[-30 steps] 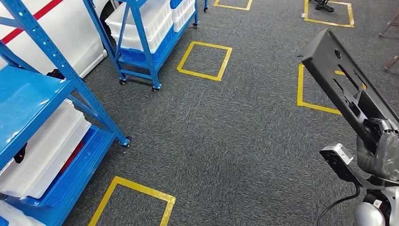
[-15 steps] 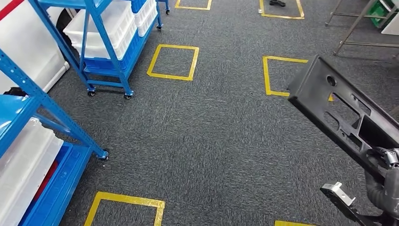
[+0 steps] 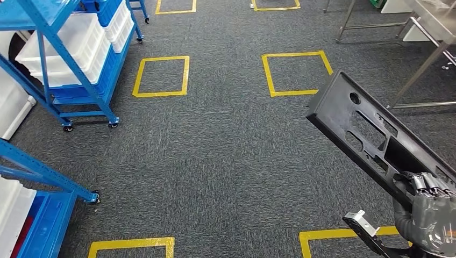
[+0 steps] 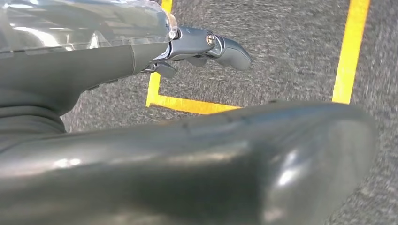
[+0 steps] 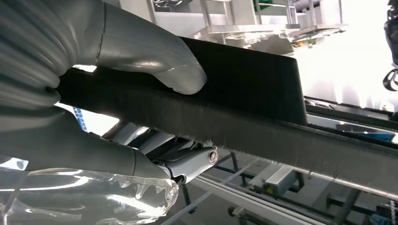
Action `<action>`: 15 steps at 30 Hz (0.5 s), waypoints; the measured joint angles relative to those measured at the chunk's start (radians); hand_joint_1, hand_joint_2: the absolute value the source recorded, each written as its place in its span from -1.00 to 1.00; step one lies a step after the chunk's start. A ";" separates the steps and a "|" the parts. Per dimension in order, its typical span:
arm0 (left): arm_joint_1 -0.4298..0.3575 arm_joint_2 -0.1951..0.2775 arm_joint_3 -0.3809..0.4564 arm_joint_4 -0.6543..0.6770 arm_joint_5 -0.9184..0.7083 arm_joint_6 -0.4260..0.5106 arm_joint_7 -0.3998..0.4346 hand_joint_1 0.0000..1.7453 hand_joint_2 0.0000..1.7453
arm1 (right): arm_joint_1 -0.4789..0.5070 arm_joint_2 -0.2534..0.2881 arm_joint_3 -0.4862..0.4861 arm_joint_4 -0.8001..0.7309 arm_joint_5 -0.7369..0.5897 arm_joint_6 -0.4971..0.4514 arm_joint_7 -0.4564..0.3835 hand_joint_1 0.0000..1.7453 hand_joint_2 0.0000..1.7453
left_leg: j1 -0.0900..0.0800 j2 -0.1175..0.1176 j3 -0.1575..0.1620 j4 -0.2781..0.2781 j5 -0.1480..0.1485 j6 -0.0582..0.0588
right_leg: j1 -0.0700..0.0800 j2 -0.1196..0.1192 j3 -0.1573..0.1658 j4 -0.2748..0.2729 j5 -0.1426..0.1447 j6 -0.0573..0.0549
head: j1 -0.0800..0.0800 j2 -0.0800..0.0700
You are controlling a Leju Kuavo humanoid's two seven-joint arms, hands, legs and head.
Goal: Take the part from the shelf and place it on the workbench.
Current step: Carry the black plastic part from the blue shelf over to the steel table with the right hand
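Right hand [image 3: 430, 215] grips one part [image 3: 371, 137]: a long, flat, matte black panel with several cutouts, slanting up and away from the hand, thumb [image 5: 159, 61] pressed across its face. Left hand [image 4: 206, 44] holds nothing, fingers extended over speckled grey carpet [image 3: 226, 156].

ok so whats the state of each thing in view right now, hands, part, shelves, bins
right hand: grips the black part, thumb pressed on its face
black part: held off the floor, tilted, one end raised
left hand: holds nothing, hangs above the carpet
blue wheeled shelf: standing on the carpet, loaded
white bins: stacked on that shelf
metal workbench: standing ahead to the right
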 joint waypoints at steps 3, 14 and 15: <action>0.004 -0.002 0.000 0.001 -0.008 0.000 -0.003 -1.00 -1.00 | -0.011 -0.002 0.032 0.008 0.026 0.018 0.017 1.00 1.00 | 0.000 -0.016 -0.059 0.119 -0.026 0.007 | 0.007 0.040 -0.006 0.001 0.005 -0.005 | 0.000 0.000; -0.005 -0.008 -0.001 0.001 -0.025 -0.029 -0.012 -1.00 -1.00 | -0.136 -0.040 0.205 0.116 0.097 0.089 0.086 1.00 1.00 | -0.002 -0.044 0.065 -0.198 0.143 0.051 | 0.004 0.055 -0.059 0.068 -0.022 0.039 | 0.004 0.000; -0.003 -0.008 -0.001 0.001 -0.027 -0.031 -0.014 -1.00 -1.00 | -0.150 -0.045 0.218 0.128 0.099 0.095 0.091 1.00 1.00 | -0.004 -0.031 0.063 -0.200 0.145 0.054 | 0.003 0.028 -0.084 0.124 -0.056 0.042 | 0.005 0.000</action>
